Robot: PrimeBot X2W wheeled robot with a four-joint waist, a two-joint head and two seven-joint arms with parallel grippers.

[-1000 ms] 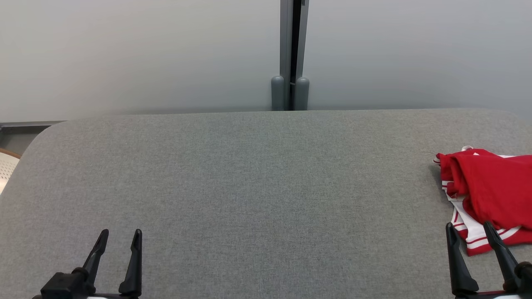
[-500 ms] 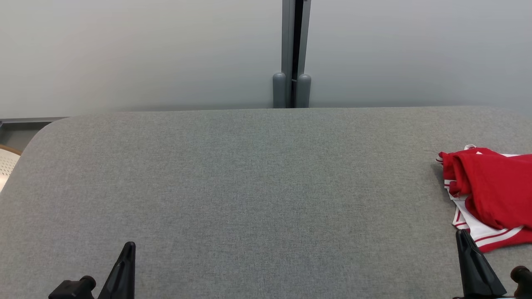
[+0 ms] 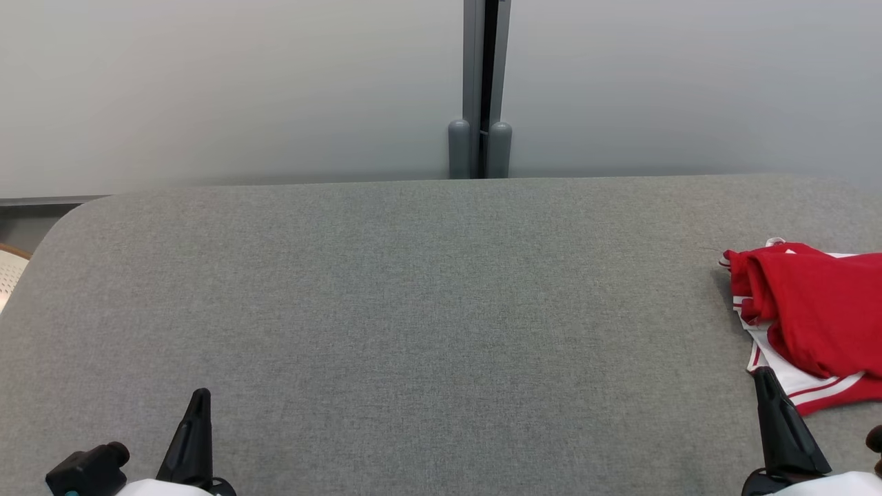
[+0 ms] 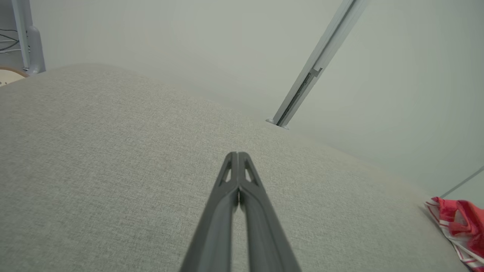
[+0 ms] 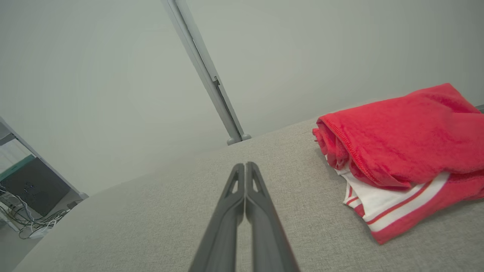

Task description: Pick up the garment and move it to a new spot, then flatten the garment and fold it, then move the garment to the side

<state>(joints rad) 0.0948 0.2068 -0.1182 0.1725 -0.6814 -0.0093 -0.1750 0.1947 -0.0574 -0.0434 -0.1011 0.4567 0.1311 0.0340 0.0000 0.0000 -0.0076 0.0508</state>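
1. Grey fabric-topped table (image 3: 413, 289): it spreads across the head view, much as before.
2. Red-and-white garment (image 3: 820, 324): it lies bunched and loosely doubled over at 3 o'clock, by the table's right edge, where it lay a second ago. It looks light, soft and floppy, and a pinch on the thick hemmed fold at its left end would likely hold best.
3. Right gripper (image 3: 761, 375), at 5 o'clock just beside the garment, and left gripper (image 3: 200, 396), at 7 o'clock: both are clenched on nothing, whereas a second ago both gaped open.
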